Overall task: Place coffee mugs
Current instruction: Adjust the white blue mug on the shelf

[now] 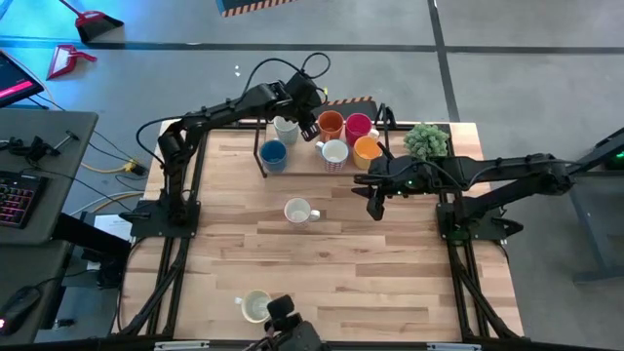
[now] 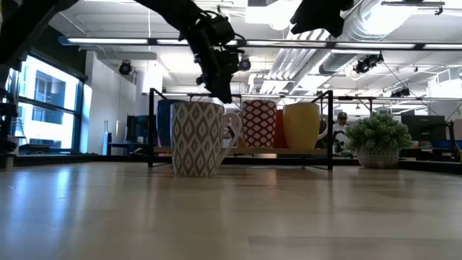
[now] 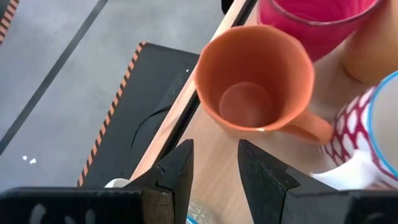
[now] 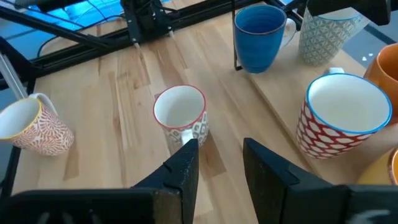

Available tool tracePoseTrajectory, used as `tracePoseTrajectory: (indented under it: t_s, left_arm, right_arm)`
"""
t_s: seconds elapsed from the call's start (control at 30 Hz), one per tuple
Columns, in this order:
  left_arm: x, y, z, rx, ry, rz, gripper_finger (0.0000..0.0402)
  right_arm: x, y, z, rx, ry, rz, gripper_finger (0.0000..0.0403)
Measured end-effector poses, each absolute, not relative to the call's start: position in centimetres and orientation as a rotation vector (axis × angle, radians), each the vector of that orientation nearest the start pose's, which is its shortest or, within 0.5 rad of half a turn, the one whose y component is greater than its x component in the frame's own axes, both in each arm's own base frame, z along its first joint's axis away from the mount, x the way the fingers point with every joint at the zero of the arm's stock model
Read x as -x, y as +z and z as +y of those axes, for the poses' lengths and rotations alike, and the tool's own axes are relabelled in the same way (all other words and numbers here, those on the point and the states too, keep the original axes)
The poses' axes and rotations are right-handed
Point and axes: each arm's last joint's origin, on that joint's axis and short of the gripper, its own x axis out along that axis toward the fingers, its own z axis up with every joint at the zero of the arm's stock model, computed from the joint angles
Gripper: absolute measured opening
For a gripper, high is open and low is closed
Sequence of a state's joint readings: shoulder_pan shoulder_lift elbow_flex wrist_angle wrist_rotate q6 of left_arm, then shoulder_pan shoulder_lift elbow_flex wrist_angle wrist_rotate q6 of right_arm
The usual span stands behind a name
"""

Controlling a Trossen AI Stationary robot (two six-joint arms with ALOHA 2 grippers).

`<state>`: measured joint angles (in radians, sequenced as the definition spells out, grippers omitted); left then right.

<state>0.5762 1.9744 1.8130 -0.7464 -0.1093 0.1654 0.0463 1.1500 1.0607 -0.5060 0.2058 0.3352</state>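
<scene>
Six mugs stand on a low rack (image 1: 292, 173) at the table's far side: a white teal-patterned one (image 1: 285, 129), blue (image 1: 273, 154), dark orange (image 1: 331, 124), magenta (image 1: 358, 126), white with red pattern (image 1: 333, 154) and yellow-orange (image 1: 367, 149). A white grey-patterned mug (image 1: 297, 211) stands upright mid-table, and another patterned mug (image 1: 255, 306) stands by the near edge. My left gripper (image 1: 307, 122) hovers open over the rack, between the teal-patterned and dark orange mug (image 3: 255, 87). My right gripper (image 1: 375, 200) is open, above the table right of the mid-table mug (image 4: 180, 112).
A small green potted plant (image 1: 426, 141) stands at the rack's right end. The rack has dark upright posts (image 2: 151, 126) at its corners. Bare wood lies between the mid-table mug and the near-edge mug. A camera mount (image 1: 283, 317) sits at the near edge.
</scene>
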Motion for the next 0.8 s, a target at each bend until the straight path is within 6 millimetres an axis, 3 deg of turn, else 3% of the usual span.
tracePoseTrajectory:
  t_s: [0.23,0.57,0.8]
  left_arm:
    - [-36.04,28.68,24.5,0.064,0.563,0.961,0.0111]
    - [-35.99,28.61,24.41,0.035,0.541,0.982,0.0051]
    - [-35.73,28.41,24.29,0.023,0.521,1.022,0.0032]
  right_arm:
    - [-24.11,32.85,0.53,-0.28,-0.261,0.554,0.0105]
    - [-24.12,32.86,0.55,-0.336,-0.27,0.548,0.0105]
    - [-24.17,32.91,0.62,-0.368,-0.252,0.544,0.0105]
